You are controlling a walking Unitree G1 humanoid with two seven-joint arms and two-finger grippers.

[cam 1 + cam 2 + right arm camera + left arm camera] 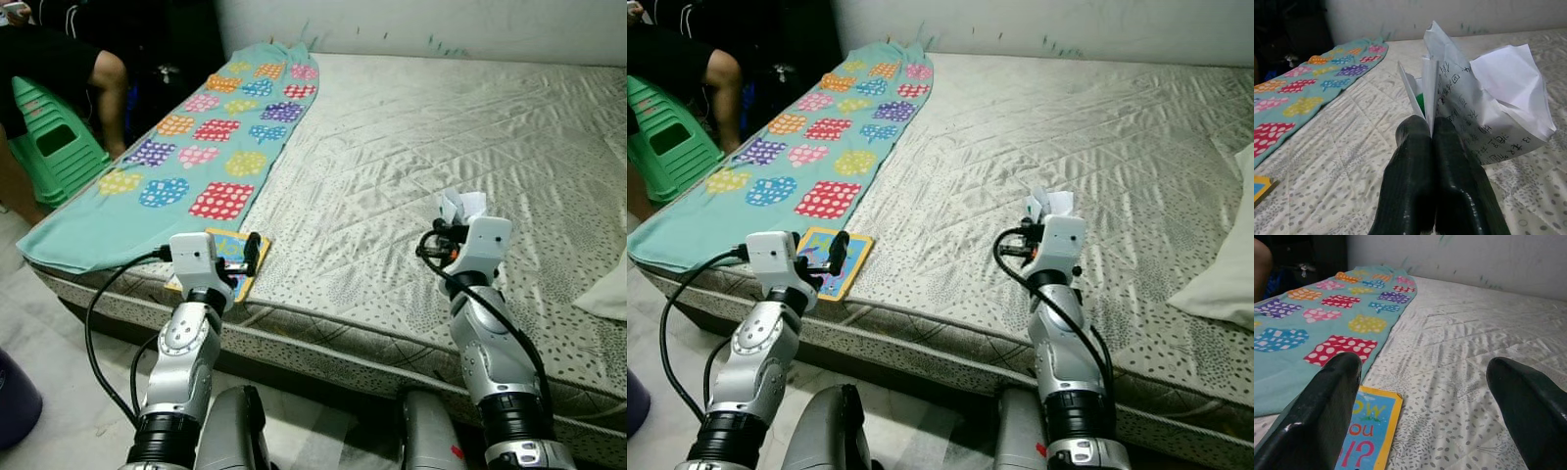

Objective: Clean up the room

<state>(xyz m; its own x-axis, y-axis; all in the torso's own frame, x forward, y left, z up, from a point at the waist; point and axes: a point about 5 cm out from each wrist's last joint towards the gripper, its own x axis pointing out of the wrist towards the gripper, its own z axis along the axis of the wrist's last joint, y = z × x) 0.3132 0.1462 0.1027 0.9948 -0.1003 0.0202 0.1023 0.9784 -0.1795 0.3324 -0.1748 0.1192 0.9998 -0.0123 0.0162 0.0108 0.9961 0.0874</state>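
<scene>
You had a bare mattress with a quilted, speckled silver-grey cover across most of the view. Behind it stood a pale wall with small green marks. A green plastic stool stood on the floor beside the bed's left edge. A person's bare leg in dark shorts showed just above that stool. A white pillow corner lay at the right edge.

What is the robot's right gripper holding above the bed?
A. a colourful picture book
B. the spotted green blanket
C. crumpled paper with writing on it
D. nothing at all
C: the right gripper has its fingers shut on a crumpled paper with writing, while the picture book lies on the mattress edge by the open left gripper.
</scene>
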